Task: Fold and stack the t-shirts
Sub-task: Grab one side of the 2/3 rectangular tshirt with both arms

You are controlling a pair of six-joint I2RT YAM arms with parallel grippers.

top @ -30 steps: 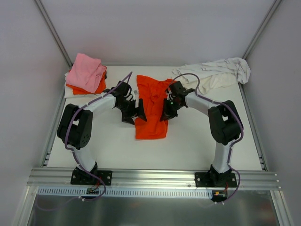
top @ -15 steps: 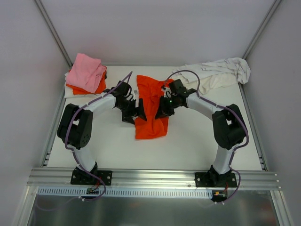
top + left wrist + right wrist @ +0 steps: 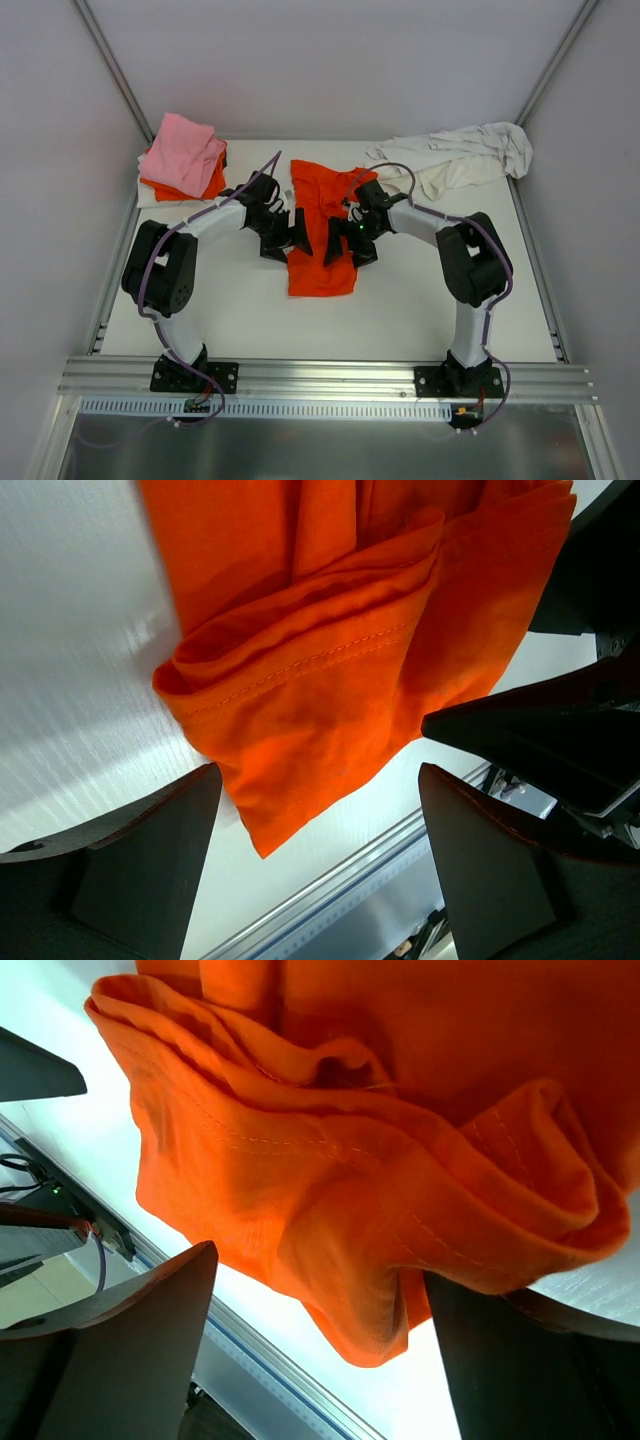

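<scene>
Right end effector (image 3: 343, 248) moved left over orange t-shirt (image 3: 320, 275).

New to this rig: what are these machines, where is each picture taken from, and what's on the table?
Two robot arms are bolted at the table's near edge. The wide picture looks down from above and behind them; the other two come from cameras on each wrist, so the dark wedges are that gripper's own fingers. The left gripper and right gripper flank an orange shirt lying mid-table; both stand open with its bunched edges between their fingers. Far left, a pink shirt lies on a folded stack; far right is a crumpled white shirt.
</scene>
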